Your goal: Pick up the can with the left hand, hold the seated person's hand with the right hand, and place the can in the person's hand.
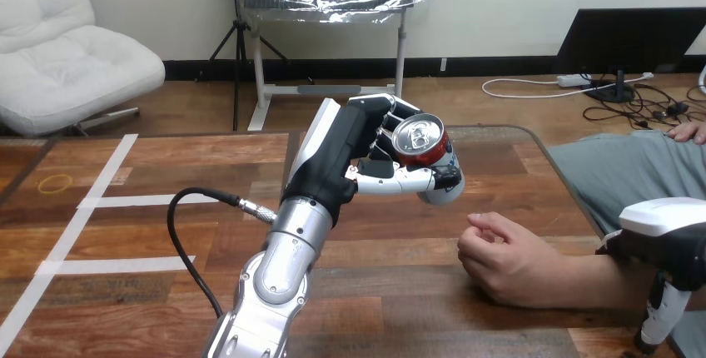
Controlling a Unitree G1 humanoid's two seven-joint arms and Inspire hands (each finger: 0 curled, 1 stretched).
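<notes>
Left hand (354,158) is gripping the can (423,148), fingers curled round it, holding it tilted in the air above the table (150,208). Lower right of it, the person's hand (504,262) is resting loosely curled on the wood. Right hand (666,229) is lying against the person's forearm (595,281); its grip I cannot tell.

I read the can (420,143) as red with a silver top, white and blue low down. My left hand (345,146) is black with white shells, as is my right hand (666,223) at four o'clock. The brown wooden table (400,291) carries white tape stripes (125,201) at nine o'clock.
</notes>
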